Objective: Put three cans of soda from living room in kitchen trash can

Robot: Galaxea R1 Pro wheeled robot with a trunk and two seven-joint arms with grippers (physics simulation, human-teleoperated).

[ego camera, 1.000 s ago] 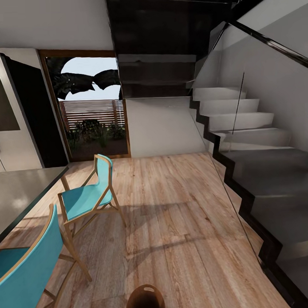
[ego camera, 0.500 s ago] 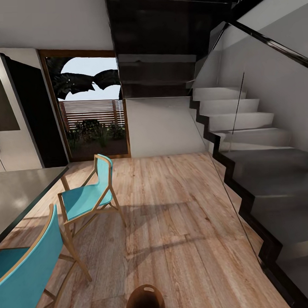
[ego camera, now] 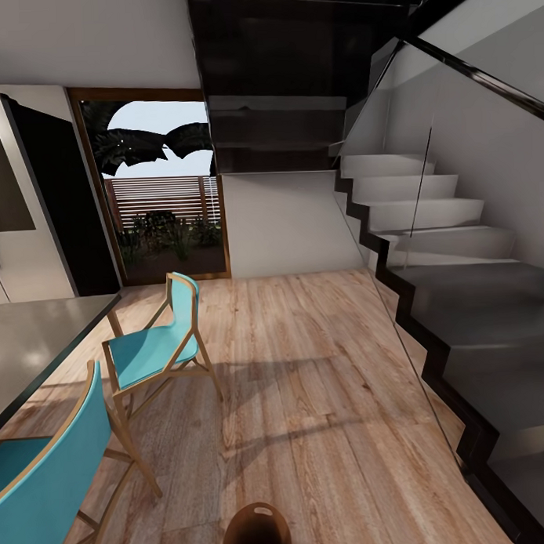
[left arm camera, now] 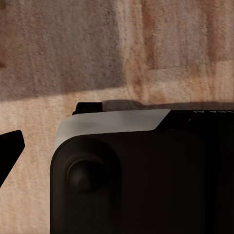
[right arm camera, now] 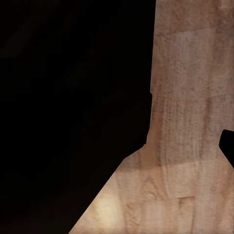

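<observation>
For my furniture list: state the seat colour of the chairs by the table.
Turquoise seats on light wooden frames; the chairs show best in the head view.

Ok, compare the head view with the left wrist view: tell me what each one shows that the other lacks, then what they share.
Head view alone: two turquoise chairs, a grey tabletop, the staircase, a glass door to the garden, part of the fridge, and the brown trash can's rim at the picture's bottom edge. Left wrist view alone: a close-up of a dark robot body with a light grey band. Both: the light wood floor.
</observation>
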